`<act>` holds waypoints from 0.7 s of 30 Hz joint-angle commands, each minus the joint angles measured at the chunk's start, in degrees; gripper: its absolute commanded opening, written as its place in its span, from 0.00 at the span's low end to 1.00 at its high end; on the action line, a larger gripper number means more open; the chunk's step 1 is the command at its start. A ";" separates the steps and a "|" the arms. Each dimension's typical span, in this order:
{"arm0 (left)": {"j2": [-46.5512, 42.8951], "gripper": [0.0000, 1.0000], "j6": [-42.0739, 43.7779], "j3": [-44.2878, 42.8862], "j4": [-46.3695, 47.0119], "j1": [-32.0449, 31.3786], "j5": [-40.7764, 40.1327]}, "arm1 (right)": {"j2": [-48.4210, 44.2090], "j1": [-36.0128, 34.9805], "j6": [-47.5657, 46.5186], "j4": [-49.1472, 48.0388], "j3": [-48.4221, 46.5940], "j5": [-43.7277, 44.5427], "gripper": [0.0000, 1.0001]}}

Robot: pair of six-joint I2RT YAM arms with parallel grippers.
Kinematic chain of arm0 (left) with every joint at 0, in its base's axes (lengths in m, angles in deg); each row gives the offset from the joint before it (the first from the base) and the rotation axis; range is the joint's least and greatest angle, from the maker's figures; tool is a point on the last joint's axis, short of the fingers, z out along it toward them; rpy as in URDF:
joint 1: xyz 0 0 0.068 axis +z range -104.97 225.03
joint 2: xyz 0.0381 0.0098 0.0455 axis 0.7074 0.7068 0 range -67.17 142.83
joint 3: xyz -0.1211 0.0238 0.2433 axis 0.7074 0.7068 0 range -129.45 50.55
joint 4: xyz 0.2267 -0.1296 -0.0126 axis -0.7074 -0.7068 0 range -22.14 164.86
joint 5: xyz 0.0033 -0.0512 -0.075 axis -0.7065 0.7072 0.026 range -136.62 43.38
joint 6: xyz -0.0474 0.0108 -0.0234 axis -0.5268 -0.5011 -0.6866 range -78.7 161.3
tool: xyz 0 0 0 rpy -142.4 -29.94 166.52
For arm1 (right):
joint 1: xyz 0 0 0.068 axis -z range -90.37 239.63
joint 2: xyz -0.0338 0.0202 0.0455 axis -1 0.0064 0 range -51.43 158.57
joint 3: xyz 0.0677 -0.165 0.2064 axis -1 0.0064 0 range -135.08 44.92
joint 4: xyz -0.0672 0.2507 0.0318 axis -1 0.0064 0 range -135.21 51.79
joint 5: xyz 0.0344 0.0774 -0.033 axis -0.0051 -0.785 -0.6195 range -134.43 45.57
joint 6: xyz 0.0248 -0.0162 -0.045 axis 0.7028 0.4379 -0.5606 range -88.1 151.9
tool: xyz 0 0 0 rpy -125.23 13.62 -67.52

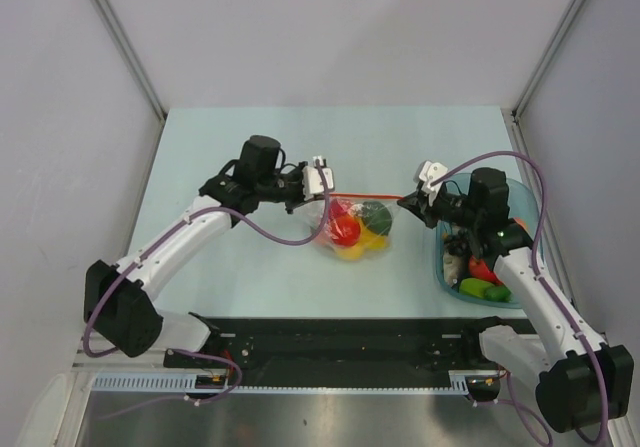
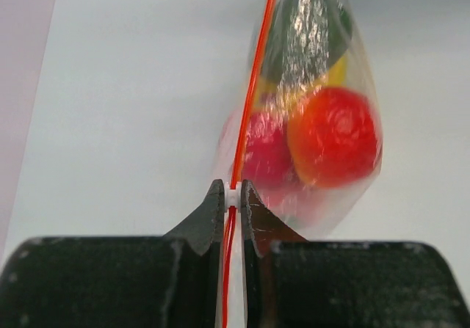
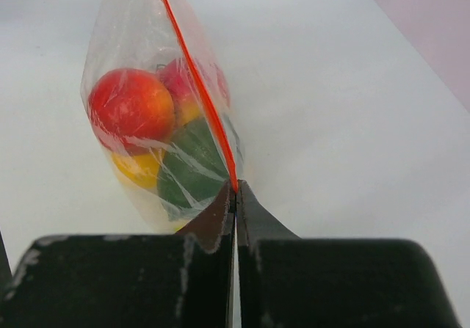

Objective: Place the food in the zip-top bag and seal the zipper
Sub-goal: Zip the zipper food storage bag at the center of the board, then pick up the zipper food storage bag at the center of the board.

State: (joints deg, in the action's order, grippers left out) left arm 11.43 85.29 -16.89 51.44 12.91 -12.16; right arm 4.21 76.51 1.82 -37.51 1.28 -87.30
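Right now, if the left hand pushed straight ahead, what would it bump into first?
Probably the bag it grips by the red strip, with toy food bulging just ahead of the left hand.

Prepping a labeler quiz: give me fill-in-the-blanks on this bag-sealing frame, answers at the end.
1. The left gripper is ___ on the zipper.
2. The right gripper pinches the zipper's opposite ___.
3. Red, yellow and green food sits ___ the zip-top bag.
4. The teal tub sits on the ___ arm's side.

Missing words: shut; end; inside; right.
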 commanded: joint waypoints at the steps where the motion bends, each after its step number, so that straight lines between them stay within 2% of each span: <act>1: -4.34 0.06 3.56 1.78 -5.14 4.77 -5.18 | -1.93 2.66 -1.90 0.99 -0.13 -0.10 0.00; 10: -7.15 0.06 2.42 3.89 -6.11 11.02 -6.51 | -1.67 4.51 -2.17 0.38 -0.13 -1.25 0.00; 21: -5.57 0.00 -4.52 0.56 -2.51 14.01 -5.89 | 3.33 3.73 7.49 -14.64 -1.18 1.38 0.00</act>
State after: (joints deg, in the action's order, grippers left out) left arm 6.52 84.22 -13.27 47.12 24.27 -14.74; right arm 6.24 79.89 5.09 -41.81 1.50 -89.24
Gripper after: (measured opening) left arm 0.102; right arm 0.009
